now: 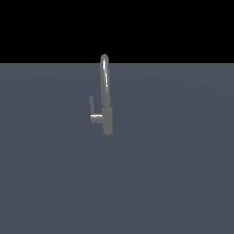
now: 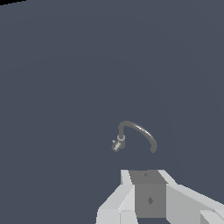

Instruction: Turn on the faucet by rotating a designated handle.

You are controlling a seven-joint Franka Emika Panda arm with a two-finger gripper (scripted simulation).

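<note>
One claw hangs above the faucet, touching nothing; its spread seems unclear.

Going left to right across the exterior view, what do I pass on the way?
Bare grey floor → the handle, sticking out on the exterior view's left of the tap → the faucet → bare floor again. The gripper does not show in this view.

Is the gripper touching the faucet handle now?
Apart. The wrist view shows bare floor between the gripper and the handle of the faucet.
</note>
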